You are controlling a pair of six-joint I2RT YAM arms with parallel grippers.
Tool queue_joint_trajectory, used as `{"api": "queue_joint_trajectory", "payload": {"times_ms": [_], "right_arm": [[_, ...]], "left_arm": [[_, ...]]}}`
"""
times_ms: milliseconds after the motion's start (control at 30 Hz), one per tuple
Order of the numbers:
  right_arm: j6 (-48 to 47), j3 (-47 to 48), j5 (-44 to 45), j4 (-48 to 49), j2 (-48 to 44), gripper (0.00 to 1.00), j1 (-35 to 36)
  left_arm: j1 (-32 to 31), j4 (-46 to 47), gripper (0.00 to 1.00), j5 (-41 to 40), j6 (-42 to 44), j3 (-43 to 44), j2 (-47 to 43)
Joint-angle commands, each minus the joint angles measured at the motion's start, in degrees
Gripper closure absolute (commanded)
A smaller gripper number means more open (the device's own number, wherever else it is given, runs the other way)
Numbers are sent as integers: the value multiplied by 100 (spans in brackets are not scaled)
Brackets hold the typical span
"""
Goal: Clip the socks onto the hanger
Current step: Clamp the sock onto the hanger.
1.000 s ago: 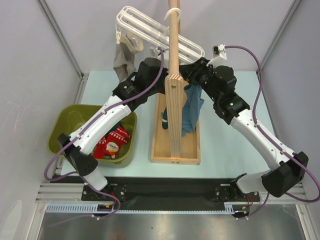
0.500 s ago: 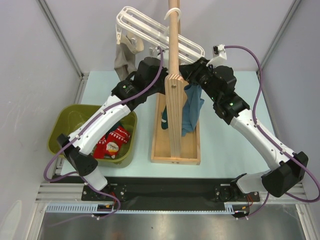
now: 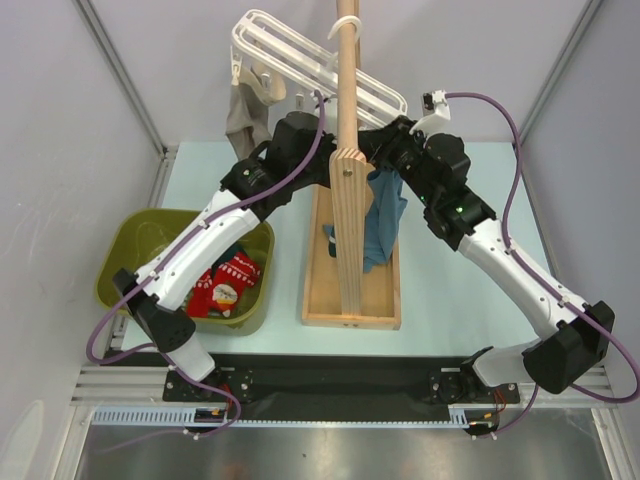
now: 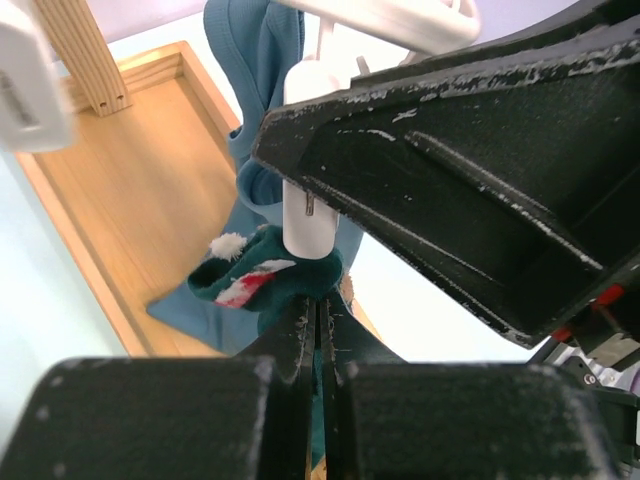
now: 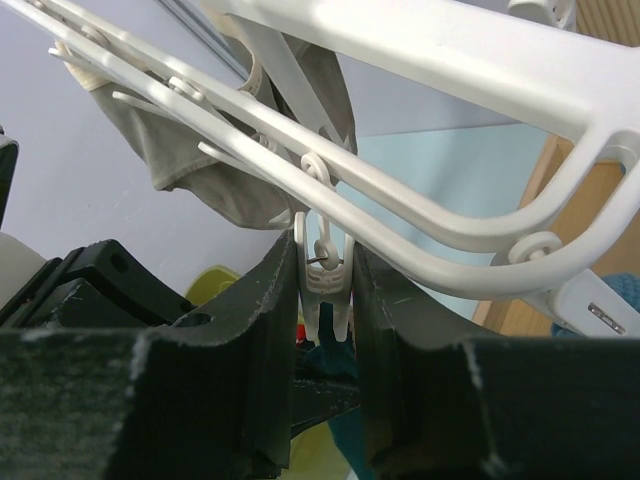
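Both wrists have stayed almost still under the hanger [image 3: 268, 42] at the far centre. Clenched, the left gripper [image 4: 318, 312] pinches a dark teal sock [image 4: 268, 283], its top touching the clip peg [image 5: 322, 285] that the right gripper [image 5: 323, 265] squeezes.

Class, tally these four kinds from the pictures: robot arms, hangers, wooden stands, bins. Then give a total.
Robot arms: 2, the left arm and the right arm
White hanger: 1
Wooden stand: 1
Green bin: 1
Total: 5
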Motion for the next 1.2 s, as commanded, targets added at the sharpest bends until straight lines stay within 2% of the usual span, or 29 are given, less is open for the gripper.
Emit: {"api": "queue_joint_trajectory", "payload": {"times_ms": [0, 500, 733, 1167], "right_arm": [[-209, -107, -221, -45, 1, 100, 91], [-314, -414, -406, 104, -184, 100, 29], [-262, -379, -433, 43, -157, 100, -15], [-174, -300, -310, 8, -122, 100, -23]], "left_arm": [[-46, 48, 100, 120, -39, 324, -87], [-29, 372, 100, -240, -12, -106, -430], [-29, 689, 100, -144, -65, -440, -579], [-46, 865, 100, 225, -179, -317, -430]]}}
